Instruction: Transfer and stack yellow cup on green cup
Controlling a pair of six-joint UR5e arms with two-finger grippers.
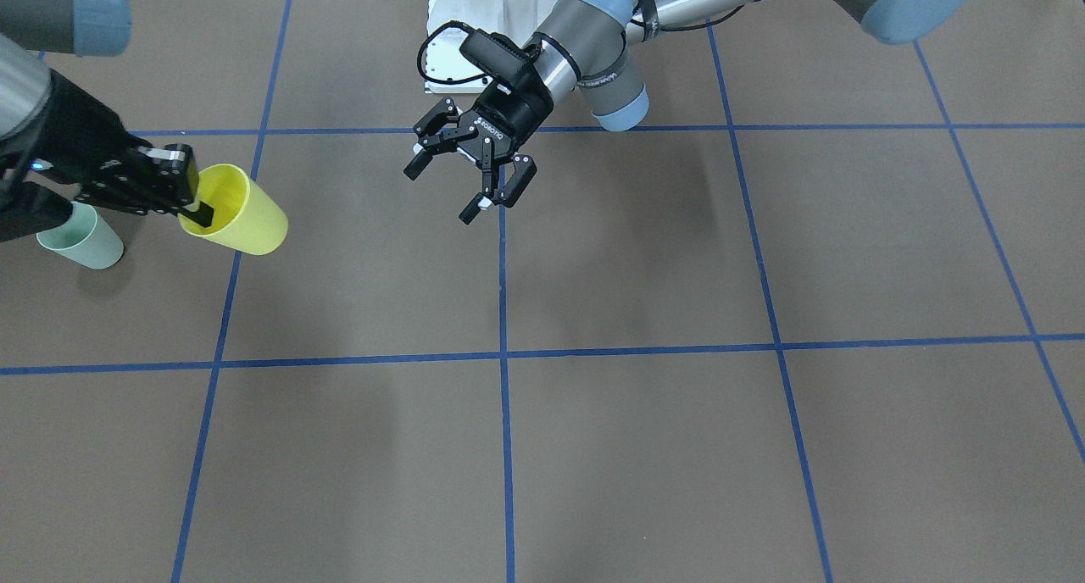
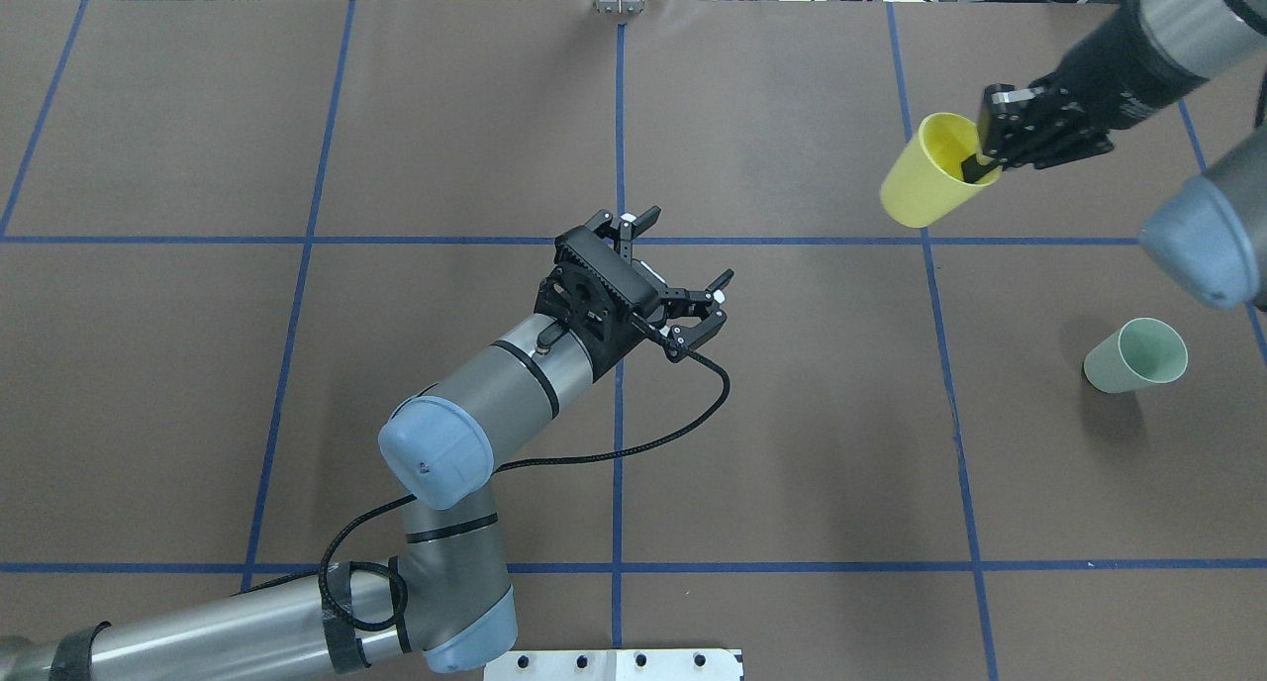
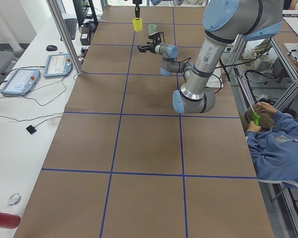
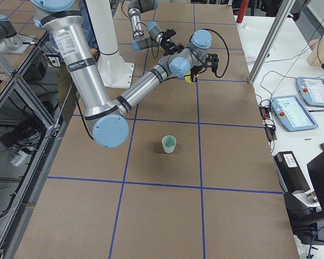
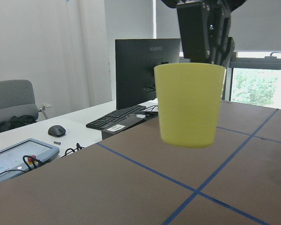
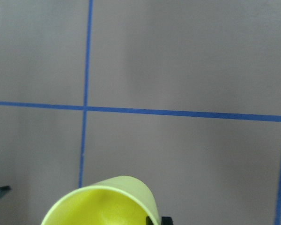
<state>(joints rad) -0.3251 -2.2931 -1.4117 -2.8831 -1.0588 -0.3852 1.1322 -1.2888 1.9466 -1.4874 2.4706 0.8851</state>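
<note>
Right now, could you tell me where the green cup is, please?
In the overhead view, the green cup stands upright on the table at right, apart from the yellow cup held aloft by the right end effector.

Table: brown covering, marked into squares by blue tape lines. Standing on it: one green cup, upright, inside a square, touching no line.

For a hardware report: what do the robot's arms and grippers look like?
The left arm and right arm are silver-grey tubes with pale blue joint caps. The left gripper and right gripper are black. A black braided cable loops along the left arm, whose gripper body bears white lettering.
</note>
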